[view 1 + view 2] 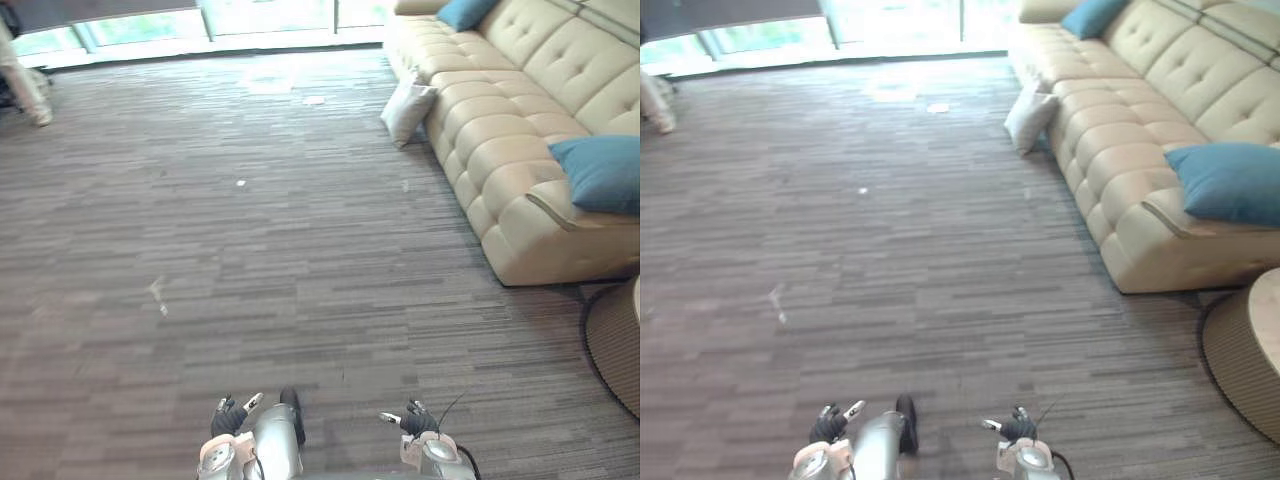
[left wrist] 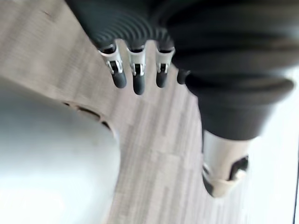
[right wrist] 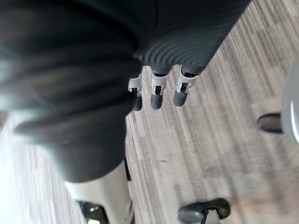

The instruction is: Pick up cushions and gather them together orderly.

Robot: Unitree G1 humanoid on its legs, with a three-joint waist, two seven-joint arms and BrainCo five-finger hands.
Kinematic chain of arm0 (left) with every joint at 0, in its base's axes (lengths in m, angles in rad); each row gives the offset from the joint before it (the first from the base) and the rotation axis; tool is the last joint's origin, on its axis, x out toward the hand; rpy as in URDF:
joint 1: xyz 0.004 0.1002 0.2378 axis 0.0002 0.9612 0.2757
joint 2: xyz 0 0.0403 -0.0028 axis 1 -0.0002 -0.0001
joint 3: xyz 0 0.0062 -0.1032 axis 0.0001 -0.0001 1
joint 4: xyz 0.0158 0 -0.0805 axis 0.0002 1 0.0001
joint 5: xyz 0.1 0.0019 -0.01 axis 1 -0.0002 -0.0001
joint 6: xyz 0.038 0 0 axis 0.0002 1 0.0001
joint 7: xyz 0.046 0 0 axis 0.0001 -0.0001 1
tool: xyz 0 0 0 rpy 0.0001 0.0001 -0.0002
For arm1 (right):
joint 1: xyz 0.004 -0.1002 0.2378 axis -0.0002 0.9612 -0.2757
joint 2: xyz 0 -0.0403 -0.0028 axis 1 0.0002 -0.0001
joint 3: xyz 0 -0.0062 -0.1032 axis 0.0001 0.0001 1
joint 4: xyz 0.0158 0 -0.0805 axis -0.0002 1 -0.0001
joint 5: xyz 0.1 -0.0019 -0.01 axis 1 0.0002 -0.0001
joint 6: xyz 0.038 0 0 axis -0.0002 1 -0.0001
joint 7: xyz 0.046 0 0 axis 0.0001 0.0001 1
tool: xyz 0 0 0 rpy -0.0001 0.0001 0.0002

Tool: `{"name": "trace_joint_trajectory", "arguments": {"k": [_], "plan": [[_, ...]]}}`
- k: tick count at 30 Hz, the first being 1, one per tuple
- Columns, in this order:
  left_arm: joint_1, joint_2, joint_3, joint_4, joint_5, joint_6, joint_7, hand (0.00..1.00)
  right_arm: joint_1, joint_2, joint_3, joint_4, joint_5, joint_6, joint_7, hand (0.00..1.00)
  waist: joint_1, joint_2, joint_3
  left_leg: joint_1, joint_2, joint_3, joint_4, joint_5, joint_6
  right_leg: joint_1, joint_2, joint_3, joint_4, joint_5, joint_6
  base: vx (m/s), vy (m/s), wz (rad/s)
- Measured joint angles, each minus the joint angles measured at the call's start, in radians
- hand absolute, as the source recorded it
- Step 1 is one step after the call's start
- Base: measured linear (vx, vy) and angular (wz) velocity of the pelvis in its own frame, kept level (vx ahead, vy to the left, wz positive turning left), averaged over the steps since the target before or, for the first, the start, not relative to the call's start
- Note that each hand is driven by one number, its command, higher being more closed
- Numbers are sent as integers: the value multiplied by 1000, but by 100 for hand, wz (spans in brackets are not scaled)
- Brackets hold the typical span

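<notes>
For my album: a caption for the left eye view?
Near blue cushion and far blue cushion on beige sofa; white cushion leaning below on carpet.

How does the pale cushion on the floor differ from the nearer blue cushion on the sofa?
Colour: the pale cushion is off-white, the nearer blue cushion teal. Place and pose: the pale cushion stands on edge on the carpet, leaning against the sofa front; the nearer blue cushion rests up on the seat at the sofa's near end. Both look square and plump, and they sit well apart.
</notes>
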Motion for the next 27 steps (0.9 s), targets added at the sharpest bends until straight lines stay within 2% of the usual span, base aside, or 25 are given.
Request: {"name": "trace_joint_trajectory", "arguments": {"k": [1,2,3,4,5,7,9,10,12,13,14,15,16,17,18,19,20,21,22,24,25,27], "plan": [[-7,6,-2,11,0,1,4,0,7,1,-2,-2,-3,0,0,0,3,-12,5,31,-11,12,2,-38,3,-65,-19,19,168,39,20,769,388,-30],[-19,18,-2,24,1,6,8,0,8,-3,-13,-11,-7,-1,0,0,-3,-19,18,101,-33,26,-13,-78,7,-175,-53,41,436,147,57,497,257,-13],[-23,22,-2,37,1,14,12,0,9,-8,-21,-16,-7,-3,0,0,-6,-17,24,140,-49,25,-21,-97,8,-215,-68,42,548,173,68,602,255,7],[-24,24,-4,61,2,24,19,0,10,-9,-31,-24,-7,-7,1,0,-18,-14,31,246,-70,21,-55,-132,14,-269,-85,21,712,165,68,617,160,18],[-24,21,-18,73,3,27,21,0,11,-12,-35,-35,-7,-17,1,0,-29,0,29,340,-75,15,-104,-155,13,-321,-87,-27,763,134,45,728,181,22],[-26,19,-40,84,3,26,21,0,17,-13,-37,-64,-7,-25,1,0,-36,15,27,415,-75,7,-162,-179,11,-410,-90,-109,742,96,25,505,92,21],[-32,19,-49,95,4,29,19,0,11,-13,-64,-94,-8,-30,3,0,-42,19,32,520,-74,-5,-242,-200,-5,-557,-84,-229,526,75,0,629,26,25],[-32,17,-51,101,5,30,19,0,9,-17,-72,-95,-8,-30,3,0,-43,21,33,552,-74,-4,-264,-205,-6,-576,-79,-257,445,80,-4,728,-43,23],[-31,14,-67,111,7,36,18,0,-1,-37,-77,-95,-8,-30,4,0,-59,32,39,667,-71,-12,-345,-229,-12,-606,-24,-282,125,172,-34,736,-95,44],[-27,12,-68,111,12,36,18,0,-3,-41,-76,-94,-8,-29,4,0,-61,33,39,689,-71,-22,-356,-238,-12,-613,-9,-262,93,207,-48,762,-139,69],[-23,-2,-67,121,23,37,16,0,-12,-51,-73,-95,-8,-28,9,0,-81,51,44,735,-55,-65,-360,-249,-13,-616,19,-208,158,288,-116,630,-127,49],[-25,-11,-67,130,25,37,16,0,-14,-61,-73,-95,-8,-28,10,0,-81,65,42,742,-40,-78,-354,-245,-17,-618,18,-208,195,252,-117,772,-186,60],[-24,-30,-67,130,40,37,10,0,-15,-79,-81,-95,-9,-29,11,0,-81,90,30,731,-21,-116,-299,-219,-55,-631,9,-218,294,164,-128,754,-221,31],[-24,-44,-68,131,44,37,7,0,-16,-96,-86,-95,-9,-26,11,0,-84,116,26,694,-2,-151,-174,-192,-65,-621,6,-234,352,82,-124,890,-281,38],[-25,-47,-61,130,44,39,4,0,-18,-106,-87,-96,-9,-21,11,0,-89,138,24,609,27,-182,12,-159,-98,-590,11,-256,353,44,-123,740,-238,24],[-31,-53,-57,122,44,39,2,0,-21,-113,-88,-94,-8,-17,10,0,-89,158,35,507,55,-213,239,-49,-130,-540,29,-265,329,19,-124,717,-187,17],[-26,-60,-38,106,44,39,-1,0,-28,-118,-92,-87,-8,-7,9,0,-80,172,48,393,112,-210,487,-1,-164,-449,64,-270,273,-1,-129,557,-114,1],[-22,-62,-23,99,43,39,-1,0,-29,-114,-92,-77,-7,0,8,0,-79,174,51,353,139,-187,574,-19,-144,-397,77,-270,242,-6,-132,694,-96,-13],[-14,-56,-1,78,41,38,-1,0,-29,-99,-88,-54,-5,2,7,0,-73,157,62,293,170,-135,657,-60,-109,-281,84,-267,172,-11,-135,675,-76,-11],[-7,-40,1,51,39,37,0,0,-25,-77,-71,-46,-4,10,6,0,-62,121,58,181,175,-61,625,-111,-76,-139,78,-259,43,-9,-132,674,-69,-8],[-7,-37,2,28,38,33,0,0,-20,-62,-64,-44,-3,11,5,0,-48,107,56,99,176,-15,534,-130,-55,-74,73,-253,-30,-5,-120,678,4,-25],[-14,-38,0,10,33,18,0,0,-19,-48,-68,-39,-4,11,2,0,-28,100,59,16,143,37,280,-128,-45,3,58,-242,-94,-5,-87,620,72,-32]]}}
